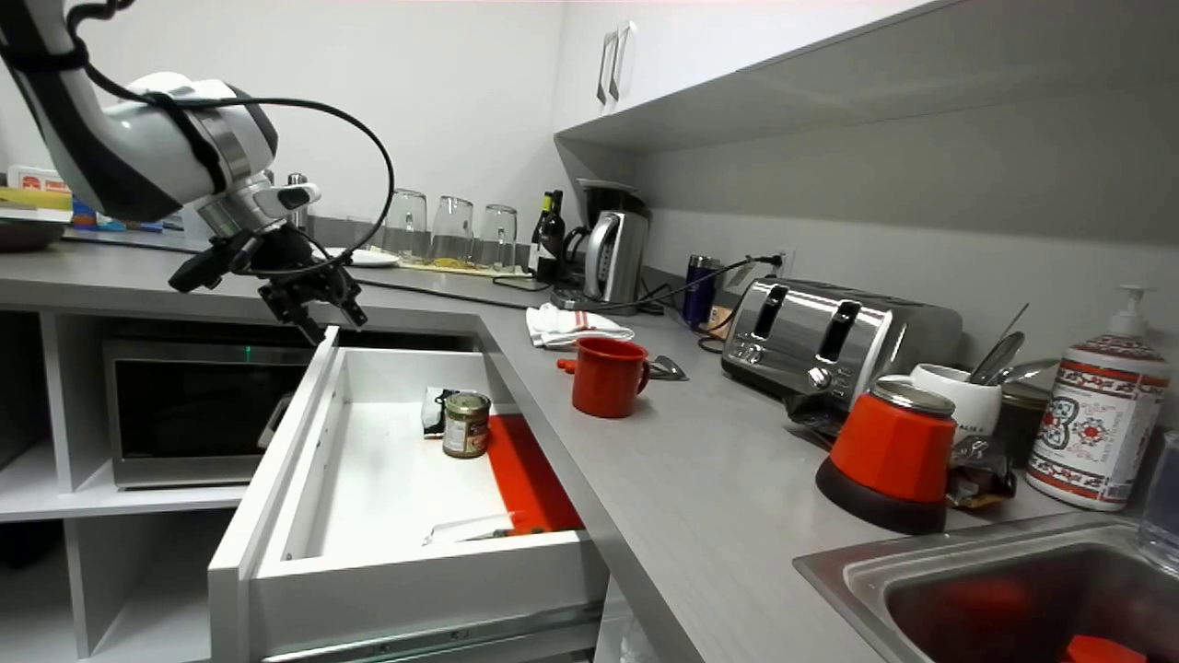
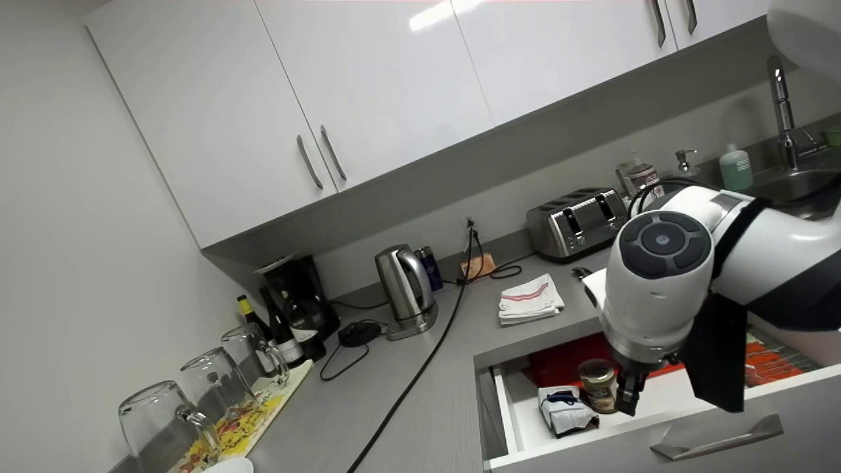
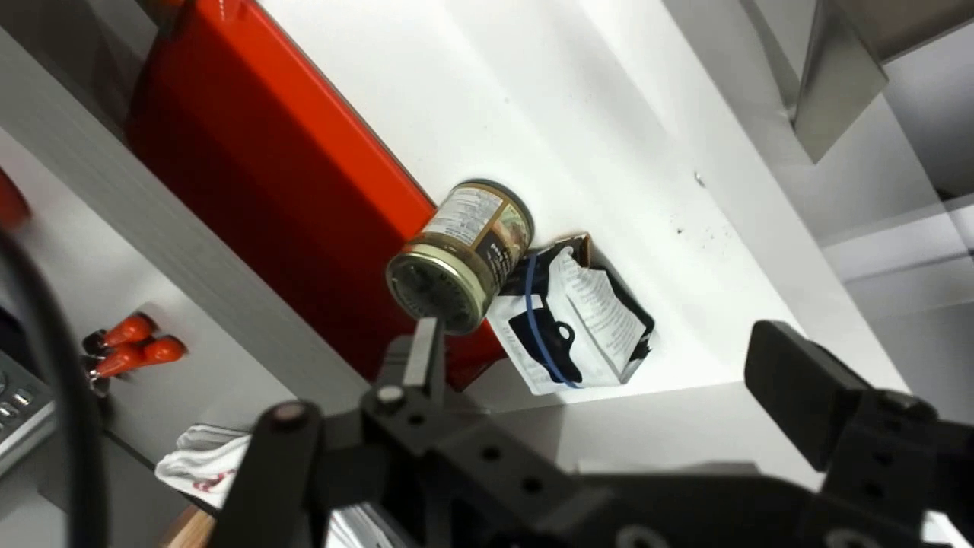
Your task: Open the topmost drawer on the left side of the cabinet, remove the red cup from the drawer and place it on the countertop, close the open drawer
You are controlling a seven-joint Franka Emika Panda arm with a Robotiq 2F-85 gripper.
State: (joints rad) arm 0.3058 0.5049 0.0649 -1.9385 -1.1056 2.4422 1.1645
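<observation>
- Far left in an exterior view, I see the open shelf bays of the white cabinet [image 1: 147, 504], a microwave [image 1: 203, 405] in one of them.
- My arm [image 1: 147, 152] hangs in from the upper left, the gripper [image 1: 335, 324] pointing down by the far end of the front of the topmost drawer [image 1: 424, 589]. Whether it touches that front, I can't tell.
- My wrist view shows the fingers [image 3: 799, 388] spread wide, released.
- The topmost drawer stands pulled out in both exterior views. In it I have a white-and-black packet [image 3: 574, 327] with a blue band, a lidded jar [image 3: 472, 236] upright just beside it, and a flat red piece [image 1: 534, 479] along the side by the countertop [image 1: 700, 479].
- A folded white towel [image 1: 578, 329] with red stripes lies on the countertop.
- The red cup [image 1: 606, 382] stands upright on the countertop, near the edge beside the topmost drawer, handle turned right in this view; a red-handled utensil [image 1: 665, 370] lies partly hidden behind it.
- Further right: a toaster [image 1: 811, 322], a red-orange vessel [image 1: 893, 447] with a dark base, then a patterned pump bottle [image 1: 1101, 414] by the sink [image 1: 822, 562].
</observation>
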